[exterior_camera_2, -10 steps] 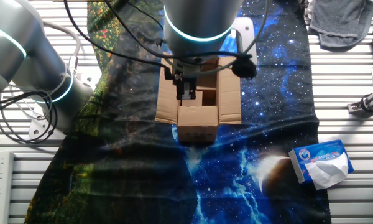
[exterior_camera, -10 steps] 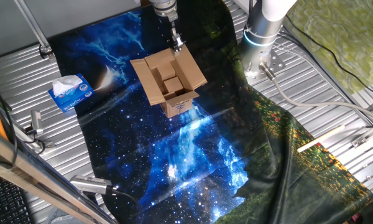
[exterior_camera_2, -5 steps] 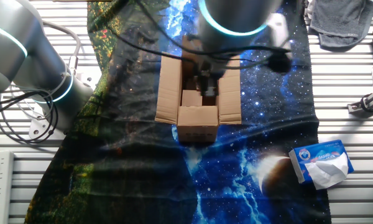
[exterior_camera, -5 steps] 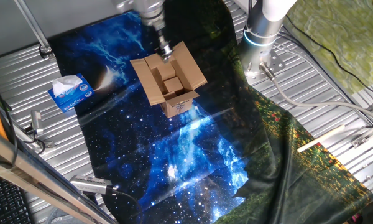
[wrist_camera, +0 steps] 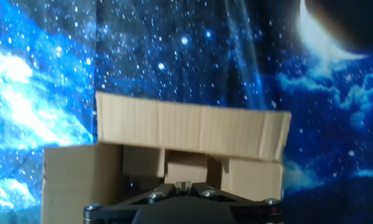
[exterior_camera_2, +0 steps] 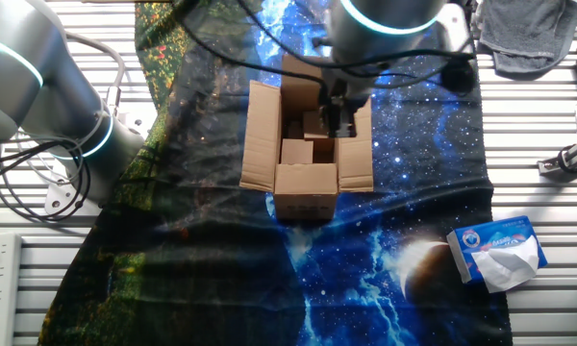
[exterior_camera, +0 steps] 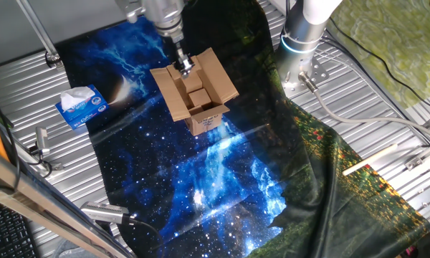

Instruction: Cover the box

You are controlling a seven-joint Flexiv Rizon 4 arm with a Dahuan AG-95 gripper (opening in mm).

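The box (exterior_camera: pixel 198 94) is a small brown cardboard carton on a blue space-print cloth, its top open and its flaps spread outward. A white label shows on its near side in one fixed view. My gripper (exterior_camera: pixel 186 69) points down over the box's far left part there. In the other fixed view the gripper (exterior_camera_2: pixel 341 124) hangs over the box (exterior_camera_2: pixel 308 154), just inside its right flap. In the hand view the fingertips (wrist_camera: pixel 183 185) meet with nothing between them, and a raised flap of the box (wrist_camera: pixel 193 132) crosses the view just ahead.
A blue and white tissue box (exterior_camera: pixel 81 106) lies across the edge of the cloth, seen too as the tissue box (exterior_camera_2: pixel 496 252). The arm's base (exterior_camera: pixel 303 41) stands beside the cloth. A grey rag (exterior_camera_2: pixel 524 34) lies at the table corner.
The gripper has swept across the open box from one side flap towards the opposite one. The box and its flaps have not visibly moved.
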